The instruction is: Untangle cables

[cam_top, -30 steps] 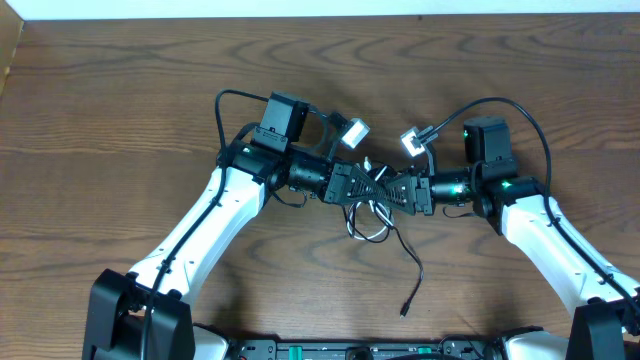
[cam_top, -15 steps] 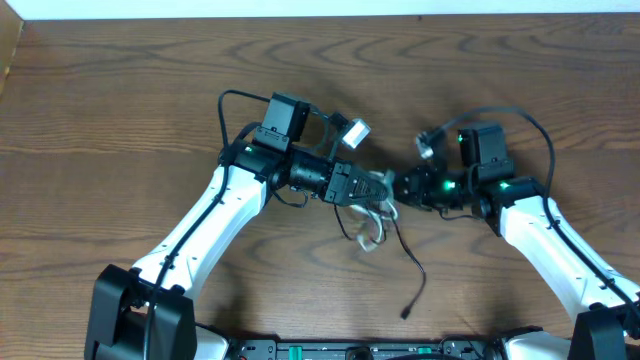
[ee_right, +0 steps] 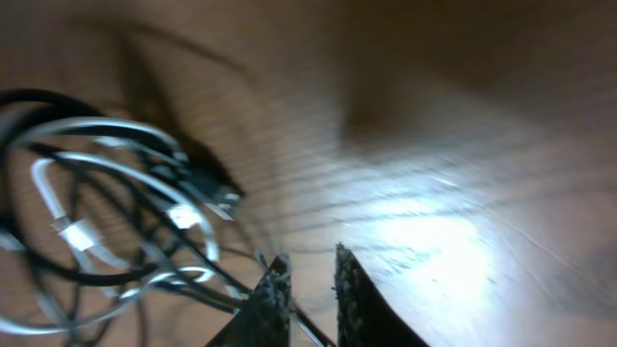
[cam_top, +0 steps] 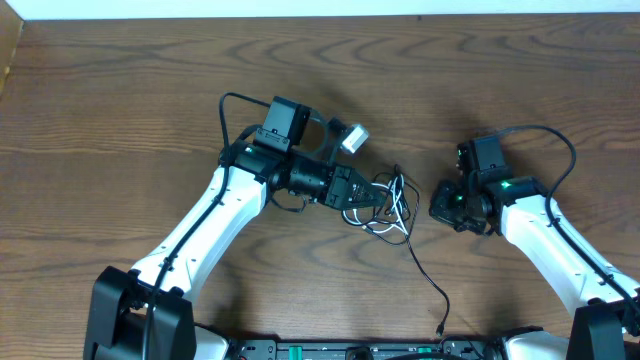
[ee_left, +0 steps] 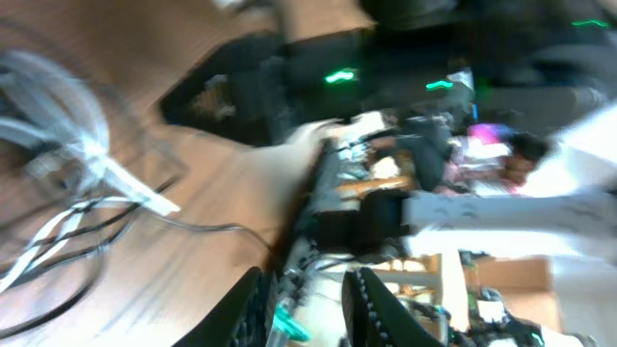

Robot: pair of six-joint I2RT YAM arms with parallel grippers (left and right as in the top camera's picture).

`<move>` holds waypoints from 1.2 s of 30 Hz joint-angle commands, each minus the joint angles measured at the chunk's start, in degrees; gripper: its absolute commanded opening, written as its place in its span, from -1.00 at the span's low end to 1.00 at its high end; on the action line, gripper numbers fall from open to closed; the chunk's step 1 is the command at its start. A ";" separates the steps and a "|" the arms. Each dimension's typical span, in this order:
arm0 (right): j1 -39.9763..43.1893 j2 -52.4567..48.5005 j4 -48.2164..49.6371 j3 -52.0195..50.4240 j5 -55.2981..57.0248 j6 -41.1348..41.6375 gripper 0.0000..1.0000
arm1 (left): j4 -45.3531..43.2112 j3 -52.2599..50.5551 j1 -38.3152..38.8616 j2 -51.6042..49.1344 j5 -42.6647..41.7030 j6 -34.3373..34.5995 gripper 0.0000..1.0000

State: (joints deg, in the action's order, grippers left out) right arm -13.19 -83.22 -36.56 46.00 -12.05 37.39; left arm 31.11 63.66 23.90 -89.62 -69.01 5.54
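Observation:
The white cable (cam_top: 386, 228) and the black cable (cam_top: 426, 276) lie in a loose tangle at mid-table. The black one's free tail runs toward the front edge. My left gripper (cam_top: 376, 196) sits at the tangle's left side. In the left wrist view its jaws (ee_left: 308, 306) stand apart with nothing between them, and white cable loops (ee_left: 89, 145) lie to their left. My right gripper (cam_top: 434, 204) hangs just right of the tangle. In the right wrist view its jaws (ee_right: 310, 287) are nearly together, with a thin black cable (ee_right: 207, 183) running between them; blurred white loops (ee_right: 96, 125) lie beyond.
Thicker black wires (cam_top: 224, 112) arc from the left arm and the right arm (cam_top: 562, 150). The table's far edge (cam_top: 320, 16) is at the top of the overhead view, and the robot's base rail (cam_top: 350, 350) lines the front.
The right gripper narrowed its jaws and drew back to the right, away from the left gripper. The black cable's tail slid right and forward. The left jaws opened and the tangle loosened.

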 commanded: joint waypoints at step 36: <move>-10.51 -1.73 13.20 -0.42 1.64 -9.55 -0.64 | 6.16 0.96 3.23 0.50 26.38 1.03 -0.42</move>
State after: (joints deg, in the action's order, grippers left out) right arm -22.72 -83.46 -23.27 46.00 -14.81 26.89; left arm 37.10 63.66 26.85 -89.62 -43.11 6.20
